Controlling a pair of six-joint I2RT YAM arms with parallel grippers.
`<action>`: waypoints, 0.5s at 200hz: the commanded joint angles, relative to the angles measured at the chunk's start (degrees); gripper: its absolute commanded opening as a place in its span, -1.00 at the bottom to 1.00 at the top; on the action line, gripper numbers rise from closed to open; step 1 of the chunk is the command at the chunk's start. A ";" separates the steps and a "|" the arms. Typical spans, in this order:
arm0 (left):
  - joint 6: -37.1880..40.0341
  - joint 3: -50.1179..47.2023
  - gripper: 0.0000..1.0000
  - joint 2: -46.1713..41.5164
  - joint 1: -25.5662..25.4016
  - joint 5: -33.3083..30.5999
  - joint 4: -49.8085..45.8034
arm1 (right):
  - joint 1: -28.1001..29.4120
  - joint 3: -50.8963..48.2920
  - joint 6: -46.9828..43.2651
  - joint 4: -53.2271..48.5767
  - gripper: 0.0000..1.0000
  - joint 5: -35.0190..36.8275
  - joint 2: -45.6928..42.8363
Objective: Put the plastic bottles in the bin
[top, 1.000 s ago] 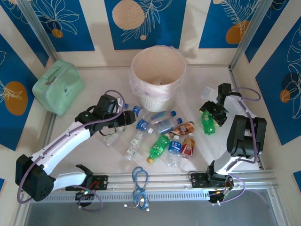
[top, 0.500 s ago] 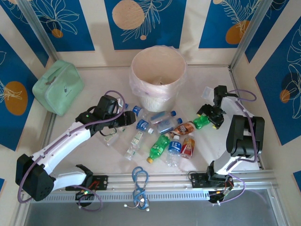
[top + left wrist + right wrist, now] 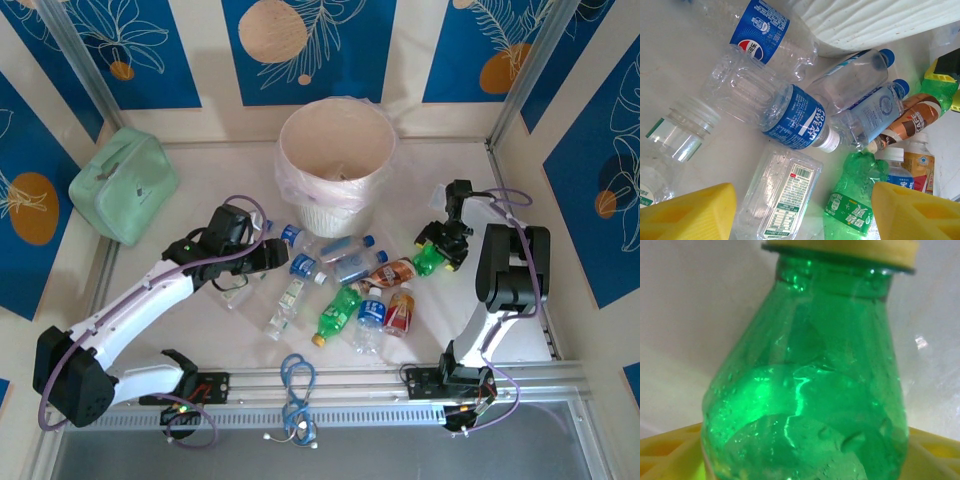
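Note:
Several plastic bottles lie in a heap in front of the cream bin (image 3: 330, 212): a clear one with a blue cap (image 3: 345, 246), a green one (image 3: 338, 312), an orange-labelled one (image 3: 400, 312). My left gripper (image 3: 275, 250) hovers open at the heap's left end. In the left wrist view its yellow fingers (image 3: 690, 212) flank a flat clear bottle (image 3: 782, 195) and a green bottle (image 3: 855, 195), beyond them a blue-labelled bottle (image 3: 790, 117). My right gripper (image 3: 437, 250) is closing on a green bottle (image 3: 428, 258) with a yellow cap (image 3: 840, 250) at the heap's right end.
A mint-green pouch (image 3: 122, 185) lies at the back left. A blue cable (image 3: 296, 385) hangs over the front rail. Metal frame posts and patterned walls close in the table on three sides. A scrap of clear plastic (image 3: 440, 195) lies behind the right gripper.
My right gripper has moved left toward the heap and narrowed its jaws on the green bottle, which turned and shifted with it. The left arm has hardly moved.

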 commanded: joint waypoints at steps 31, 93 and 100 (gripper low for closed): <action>-0.58 -0.43 0.43 -0.42 0.08 0.65 0.09 | 0.70 1.33 0.06 -0.96 0.44 1.37 -0.57; -0.78 -0.02 0.43 -0.34 0.12 0.02 -0.25 | 1.39 -0.40 -0.36 -0.91 0.31 1.53 -4.96; -0.78 0.01 0.43 -0.34 0.12 -0.07 -0.34 | 1.49 -0.53 -0.34 -1.00 0.29 1.59 -5.48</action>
